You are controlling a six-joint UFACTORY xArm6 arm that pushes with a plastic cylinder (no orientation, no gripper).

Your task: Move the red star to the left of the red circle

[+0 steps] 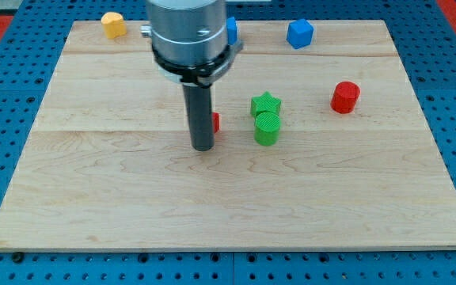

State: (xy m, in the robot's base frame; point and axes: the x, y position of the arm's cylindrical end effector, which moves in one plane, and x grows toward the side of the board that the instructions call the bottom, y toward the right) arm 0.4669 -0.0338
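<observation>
The red circle block (344, 96) stands at the view's right on the wooden board (133, 206). A red block (215, 122), its shape hidden, shows only as a sliver behind the rod. My tip (203, 147) rests on the board just in front of that red block, on its near side. The arm's body (188, 36) hangs from the view's top.
A green star (266, 104) and a green cylinder (267, 128) sit together right of the rod. A yellow block (114, 24) is at the top left. A blue block (299, 34) is at the top; another blue block (232, 30) peeks from behind the arm.
</observation>
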